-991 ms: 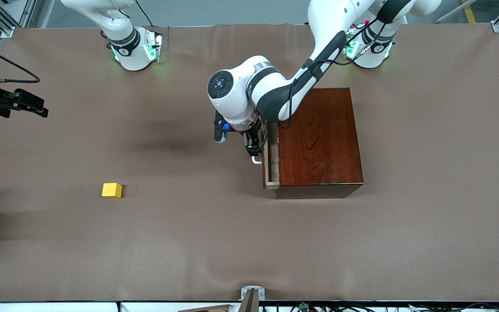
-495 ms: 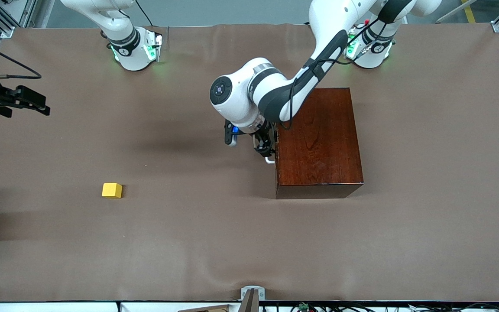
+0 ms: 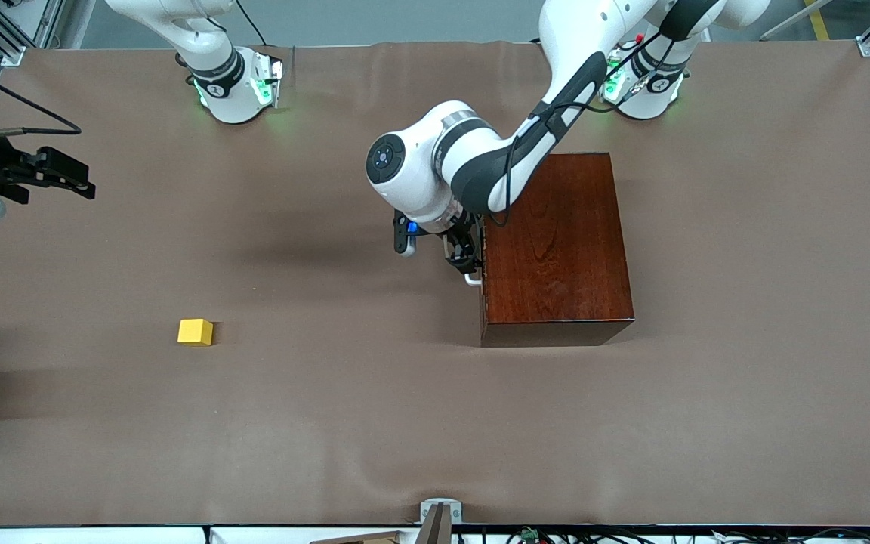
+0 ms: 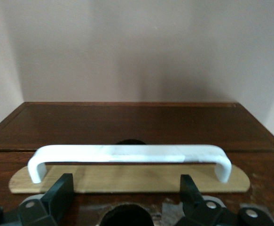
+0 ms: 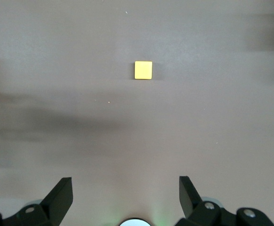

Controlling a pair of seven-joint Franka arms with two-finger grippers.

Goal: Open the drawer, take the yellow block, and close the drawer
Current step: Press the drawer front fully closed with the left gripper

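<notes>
The drawer (image 4: 263, 162) is shut flush in the dark reddish-brown wooden box (image 3: 556, 242). Its white bar handle (image 3: 471, 279) faces the right arm's end of the table. My left gripper (image 3: 467, 261) is open and empty right in front of the drawer. In the left wrist view its fingertips (image 4: 64, 188) stand just short of the handle (image 4: 127, 154), and the gripper (image 4: 125, 188) holds nothing. The yellow block (image 3: 195, 332) lies on the table toward the right arm's end. My right gripper (image 3: 80, 185) is open and empty, up in the air, with the block (image 5: 143, 70) in its wrist view ahead of the gripper (image 5: 126, 193).
The brown table cover (image 3: 329, 423) is bare around the block and the box. The two arm bases (image 3: 235, 87) stand along the edge farthest from the front camera. A small metal bracket (image 3: 440, 514) sits at the edge nearest the front camera.
The drawer stood slightly open a second ago and is now shut. My left gripper moved with it toward the box. My right gripper drifted a little.
</notes>
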